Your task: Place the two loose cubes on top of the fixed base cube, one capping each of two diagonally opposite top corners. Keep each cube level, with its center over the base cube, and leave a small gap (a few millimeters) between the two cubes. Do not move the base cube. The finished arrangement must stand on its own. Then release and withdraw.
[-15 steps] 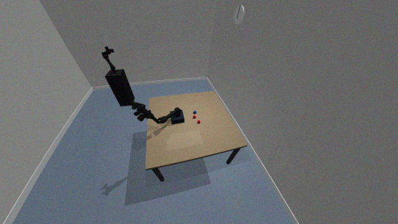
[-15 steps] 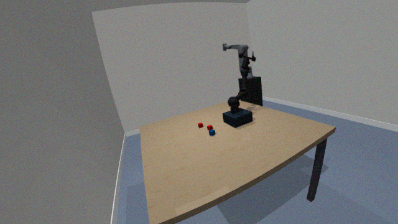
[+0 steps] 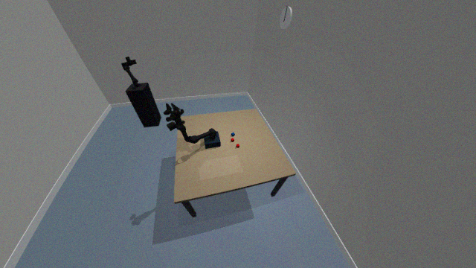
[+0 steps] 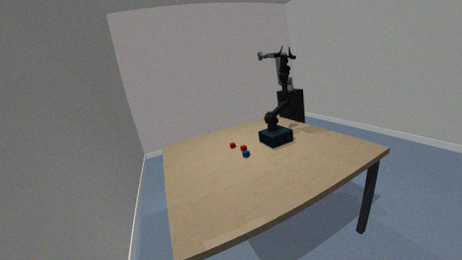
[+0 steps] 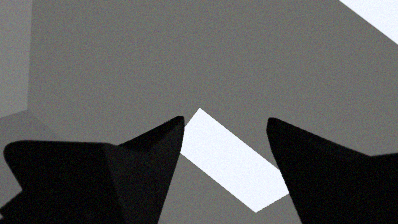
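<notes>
A blue cube [image 3: 233, 134] [image 4: 246, 154] sits on the table. One red cube [image 3: 232, 140] [image 4: 243, 148] lies close beside it, with a small space between them. A second red cube [image 3: 238, 146] [image 4: 232, 145] lies a little farther off, past the first. All three rest apart, none on another; the views do not show which is fixed. My gripper [image 3: 169, 105] [image 4: 285, 47] [image 5: 225, 123] is raised high and far from the cubes, fingers pointing upward. Its fingers are partly open with nothing between them. The wrist view shows no cubes.
The arm's dark base block [image 3: 212, 142] [image 4: 275, 138] stands on the wooden table [image 3: 260, 156] [image 4: 216, 188], near the cubes. Behind it, off the table, a black pedestal [image 3: 144, 106] [image 4: 294, 106] carries another arm. A paler rectangle [image 3: 221, 167] [image 4: 234, 232] marks the table top.
</notes>
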Motion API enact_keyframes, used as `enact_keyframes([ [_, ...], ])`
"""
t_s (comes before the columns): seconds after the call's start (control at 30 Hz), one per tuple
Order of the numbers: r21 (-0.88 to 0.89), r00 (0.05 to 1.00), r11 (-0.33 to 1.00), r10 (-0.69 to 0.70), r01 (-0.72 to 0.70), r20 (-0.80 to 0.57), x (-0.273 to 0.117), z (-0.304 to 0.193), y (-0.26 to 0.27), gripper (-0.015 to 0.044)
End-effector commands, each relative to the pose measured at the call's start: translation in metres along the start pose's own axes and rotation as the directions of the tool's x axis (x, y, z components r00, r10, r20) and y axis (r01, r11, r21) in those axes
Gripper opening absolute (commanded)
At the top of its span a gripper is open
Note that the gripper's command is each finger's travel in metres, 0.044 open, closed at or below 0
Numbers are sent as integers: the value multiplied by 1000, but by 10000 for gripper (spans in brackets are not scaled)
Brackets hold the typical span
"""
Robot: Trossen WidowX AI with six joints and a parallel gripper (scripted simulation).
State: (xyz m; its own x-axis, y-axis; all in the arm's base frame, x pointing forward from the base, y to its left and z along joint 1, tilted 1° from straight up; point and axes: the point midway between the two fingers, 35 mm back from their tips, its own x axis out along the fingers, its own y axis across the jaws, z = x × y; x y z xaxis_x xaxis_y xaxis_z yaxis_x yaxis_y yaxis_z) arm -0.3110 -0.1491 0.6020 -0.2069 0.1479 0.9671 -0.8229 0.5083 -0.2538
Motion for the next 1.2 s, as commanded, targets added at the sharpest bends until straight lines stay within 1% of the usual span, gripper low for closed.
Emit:
enact_keyframes([
  [0.0,25,989,996,-80,84,-127,22,-58,-26,265],
  [0.13,31,953,983,-165,179,-254,36,-117,-55,265],
  [0.27,21,894,960,-252,280,-370,41,-175,-86,265],
  [0.4,-4,813,924,-340,384,-473,38,-230,-120,265],
  [0.53,-44,712,873,-424,486,-560,26,-281,-155,265],
  [0.67,-97,593,808,-503,582,-629,7,-327,-192,265],
  [0.83,-179,424,704,-589,687,-688,-27,-376,-237,265],
  [1.0,-271,239,577,-656,771,-716,-70,-416,-281,265],
  [1.17,-369,44,429,-699,825,-713,-122,-447,-321,265],
])
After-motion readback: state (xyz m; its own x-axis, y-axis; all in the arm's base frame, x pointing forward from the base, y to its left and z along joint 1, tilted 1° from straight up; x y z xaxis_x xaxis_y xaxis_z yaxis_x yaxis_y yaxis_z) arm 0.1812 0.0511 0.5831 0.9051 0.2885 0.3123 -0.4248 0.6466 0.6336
